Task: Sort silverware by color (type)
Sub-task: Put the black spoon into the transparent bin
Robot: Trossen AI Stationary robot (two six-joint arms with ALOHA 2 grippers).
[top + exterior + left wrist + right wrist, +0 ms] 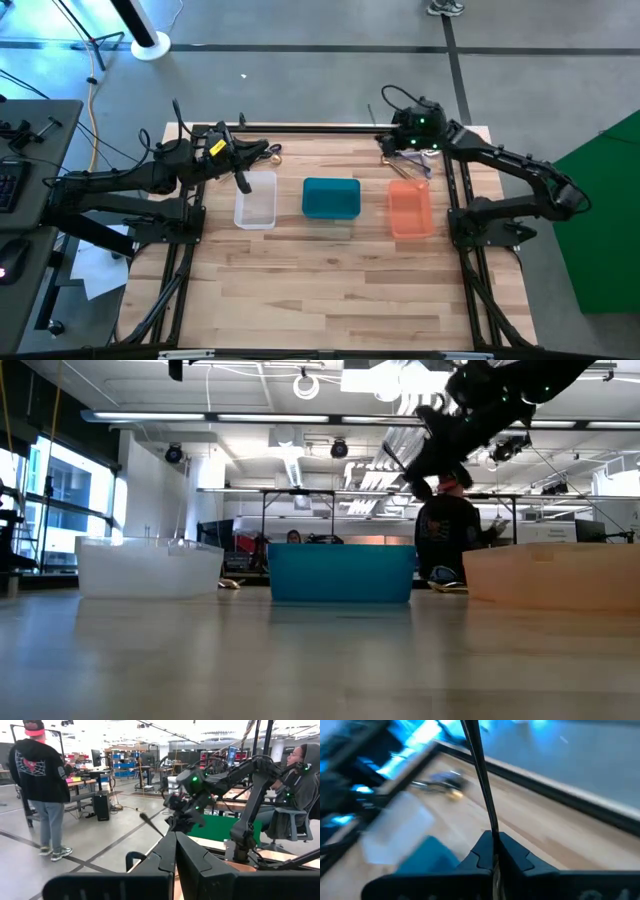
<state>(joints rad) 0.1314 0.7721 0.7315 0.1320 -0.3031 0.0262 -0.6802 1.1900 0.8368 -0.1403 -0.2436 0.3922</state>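
Right pincer (494,851) clenched on dark utensil (479,775), long axis jutting straight ahead; teal bin (331,198) nearest. Left pincer (174,851) clenched, empty.

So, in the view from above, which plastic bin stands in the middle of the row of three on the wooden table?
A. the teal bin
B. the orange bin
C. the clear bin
A: seen from above, the teal rectangular plastic bin sits between the clear rectangular plastic bin on the left arm's side and the orange rectangular plastic bin on the right arm's side.
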